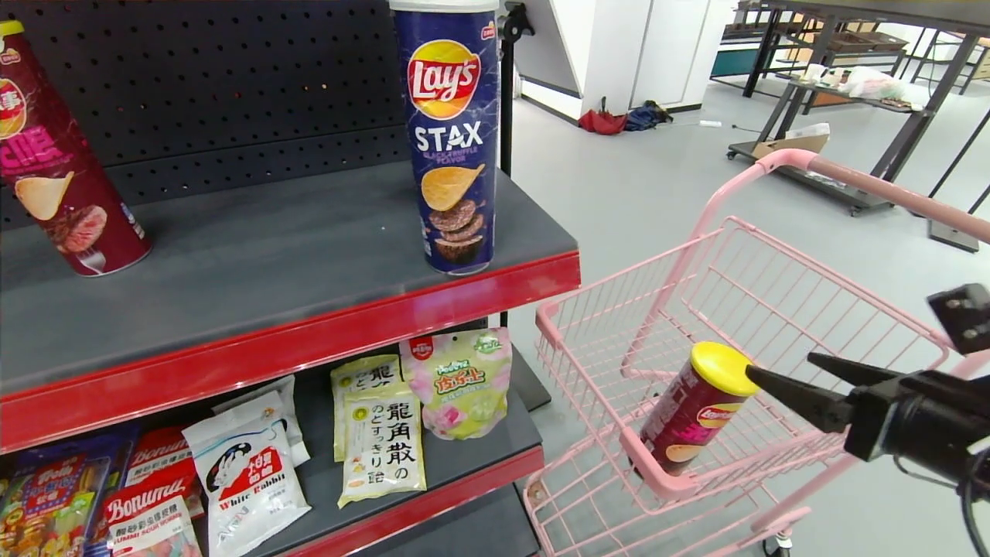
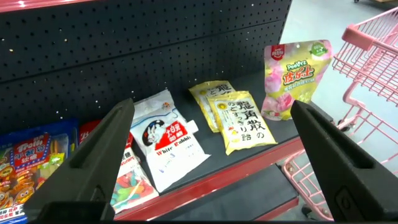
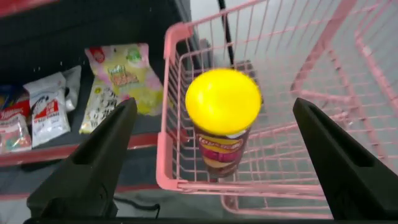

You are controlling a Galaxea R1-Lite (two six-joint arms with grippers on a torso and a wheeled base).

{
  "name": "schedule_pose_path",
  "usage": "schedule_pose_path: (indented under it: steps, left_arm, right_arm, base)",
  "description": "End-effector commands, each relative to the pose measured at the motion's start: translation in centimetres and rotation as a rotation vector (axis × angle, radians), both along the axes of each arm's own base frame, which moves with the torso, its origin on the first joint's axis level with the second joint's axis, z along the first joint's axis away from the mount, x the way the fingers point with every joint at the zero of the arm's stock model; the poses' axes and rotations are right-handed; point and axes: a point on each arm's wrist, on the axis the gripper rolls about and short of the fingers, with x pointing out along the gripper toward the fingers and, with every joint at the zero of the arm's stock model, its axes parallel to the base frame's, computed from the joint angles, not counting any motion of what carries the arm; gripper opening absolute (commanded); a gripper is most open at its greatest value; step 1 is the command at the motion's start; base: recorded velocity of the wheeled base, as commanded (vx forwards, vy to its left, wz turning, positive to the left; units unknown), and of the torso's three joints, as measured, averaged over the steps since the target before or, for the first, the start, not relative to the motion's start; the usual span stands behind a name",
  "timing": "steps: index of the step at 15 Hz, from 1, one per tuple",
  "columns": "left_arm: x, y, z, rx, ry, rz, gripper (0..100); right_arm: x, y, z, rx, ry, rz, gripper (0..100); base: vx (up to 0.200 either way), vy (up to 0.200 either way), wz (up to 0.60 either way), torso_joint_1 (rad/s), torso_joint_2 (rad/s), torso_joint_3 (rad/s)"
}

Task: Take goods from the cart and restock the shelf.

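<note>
Perforated shelf backboard [image 1: 232,77]; wire cart [image 1: 547,319] holds cylindrical yellow-lidded can [image 1: 696,410].

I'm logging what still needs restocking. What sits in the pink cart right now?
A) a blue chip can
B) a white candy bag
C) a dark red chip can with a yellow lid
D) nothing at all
C: a dark red chip can with a yellow lid sits tilted inside the pink cart, just ahead of the open right pincer.
</note>
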Motion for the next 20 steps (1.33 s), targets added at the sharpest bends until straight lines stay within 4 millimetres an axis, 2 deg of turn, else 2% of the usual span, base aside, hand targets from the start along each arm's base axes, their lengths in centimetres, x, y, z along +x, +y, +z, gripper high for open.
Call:
schedule_pose_path:
  steps: [1, 4, 11, 15, 20]
  left_arm:
    - [0.0, 0.0, 0.0, 0.0, 0.001, 0.0, 100]
    - [0.0, 0.0, 0.0, 0.0, 0.001, 0.0, 100]
    - [0.0, 0.0, 0.0, 0.0, 0.001, 0.0, 100]
    - [0.0, 0.0, 0.0, 0.0, 0.001, 0.0, 100]
    - [0.0, 0.0, 0.0, 0.0, 0.001, 0.0, 100]
  right_arm:
    - [1.9, 0.7, -3.3, -0.034, 0.172, 0.022, 100]
    - [2.6, 0.8, -4.1, -0.043, 0.212, 0.021, 100]
    - [5.6, 1.5, -6.4, -0.053, 0.234, 0.023, 100]
    - [6.9, 2.7, -6.6, -0.056, 0.229, 0.054, 100]
    - [8.2, 2.9, -7.7, -0.056, 0.203, 0.027, 100]
  base:
    - [0.0, 0.0, 0.0, 0.0, 0.0, 0.0]
    - [0.0, 0.0, 0.0, 0.0, 0.0, 0.0]
    - [0.0, 0.0, 0.0, 0.0, 0.0, 0.0]
    - [0.0, 0.0, 0.0, 0.0, 0.0, 0.0]
    - [0.0, 0.0, 0.0, 0.0, 0.0, 0.0]
